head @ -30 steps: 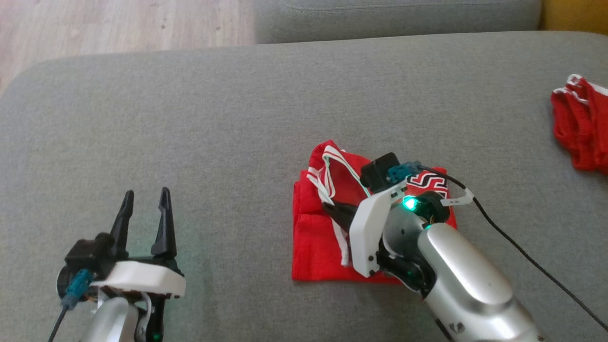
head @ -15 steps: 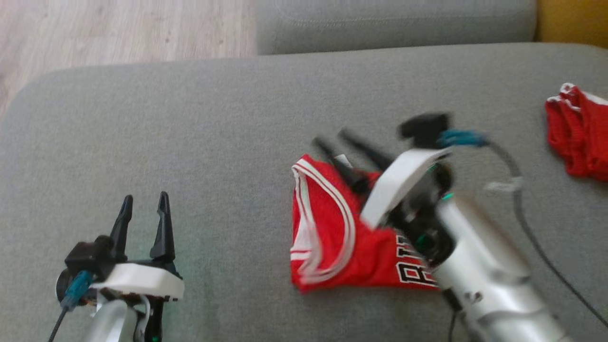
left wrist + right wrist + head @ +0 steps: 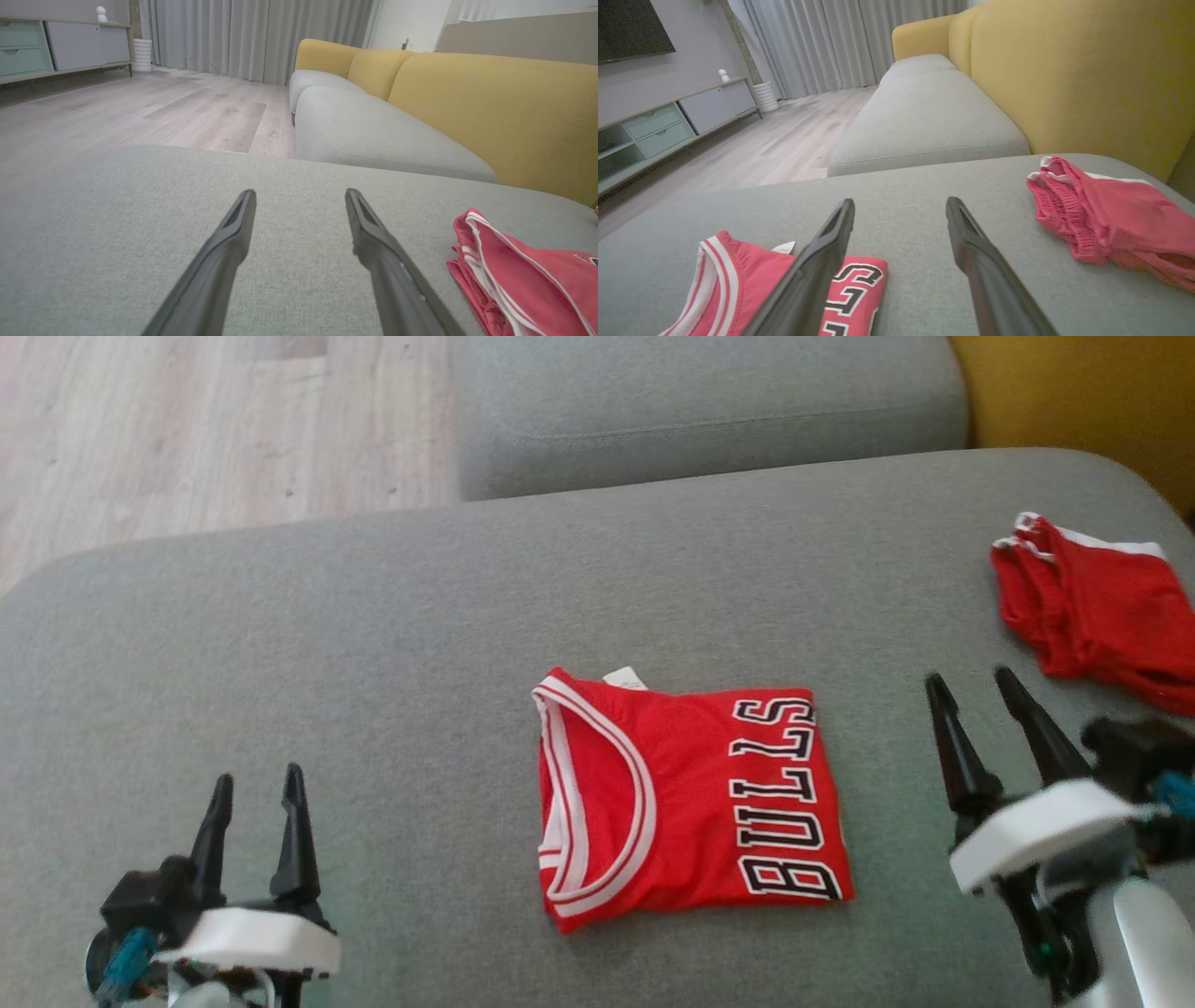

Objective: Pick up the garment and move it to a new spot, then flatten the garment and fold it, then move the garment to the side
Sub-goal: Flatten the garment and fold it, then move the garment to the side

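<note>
Lying folded, garment (image 3: 686, 803) rests between, seemingly clear of, both parted jaws.

The red jersey (image 3: 686, 803) lies folded in a flat rectangle, BULLS lettering up. It rests midway between the side edges of the cushion (image 3: 373, 644).

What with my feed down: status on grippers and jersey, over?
Left gripper open, empty; right gripper open, empty. Jersey folded, flat on cushion between them. Shorts lie apart at far right, nothing blocking.
</note>
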### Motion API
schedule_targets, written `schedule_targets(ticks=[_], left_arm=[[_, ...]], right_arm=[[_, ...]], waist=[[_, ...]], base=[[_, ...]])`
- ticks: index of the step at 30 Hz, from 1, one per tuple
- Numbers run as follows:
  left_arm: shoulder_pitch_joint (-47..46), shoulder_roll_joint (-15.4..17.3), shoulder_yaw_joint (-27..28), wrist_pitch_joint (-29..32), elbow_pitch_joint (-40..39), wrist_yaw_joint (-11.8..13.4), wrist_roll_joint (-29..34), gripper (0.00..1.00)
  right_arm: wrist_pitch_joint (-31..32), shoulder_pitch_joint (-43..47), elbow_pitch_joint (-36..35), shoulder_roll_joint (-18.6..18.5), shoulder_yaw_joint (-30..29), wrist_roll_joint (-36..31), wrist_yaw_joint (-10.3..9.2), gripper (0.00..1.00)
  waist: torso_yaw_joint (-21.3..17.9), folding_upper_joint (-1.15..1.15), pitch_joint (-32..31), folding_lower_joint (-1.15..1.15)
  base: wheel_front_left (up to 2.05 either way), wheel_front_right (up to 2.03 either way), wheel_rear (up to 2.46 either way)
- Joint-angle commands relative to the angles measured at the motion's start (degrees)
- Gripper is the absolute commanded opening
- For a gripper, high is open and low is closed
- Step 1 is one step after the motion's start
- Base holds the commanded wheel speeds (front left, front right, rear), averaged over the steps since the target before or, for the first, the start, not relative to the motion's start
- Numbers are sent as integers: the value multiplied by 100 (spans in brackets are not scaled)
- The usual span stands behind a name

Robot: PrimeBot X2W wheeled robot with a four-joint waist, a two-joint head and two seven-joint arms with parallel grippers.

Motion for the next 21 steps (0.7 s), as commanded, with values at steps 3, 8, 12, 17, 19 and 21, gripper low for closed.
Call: schedule_targets(ticks=[3, 8, 12, 17, 19, 21], left_arm=[[-20, 104, 294, -60, -278, 56, 67, 100], [93, 90, 339, -60, -303, 73, 121, 100], [165, 47, 380, -60, -330, 98, 131, 100], [207, 28, 361, -61, -358, 84, 171, 100], [209, 21, 353, -61, -359, 80, 177, 100], [204, 15, 346, -61, -364, 77, 181, 100]], right_arm=[[-83, 65, -199, -29, 53, -190, -4, 100], [-150, 160, -137, -5, 18, -269, -4, 100], [-193, 196, -120, 37, -64, -360, -4, 100], [-182, 210, -135, 114, -100, -388, -4, 100], [-169, 209, -138, 129, -106, -394, -4, 100], [-125, 197, -141, 143, -89, -389, -4, 100]], waist=[[-119, 0, -60, 1], [-165, 0, -98, 1], [-152, 0, -123, 1], [-109, 0, -124, 1], [-98, 0, -115, 1], [-91, 0, -93, 1]], base=[[0, 0, 0], [0, 0, 0], [0, 0, 0], [0, 0, 0], [0, 0, 0], [0, 0, 0]])
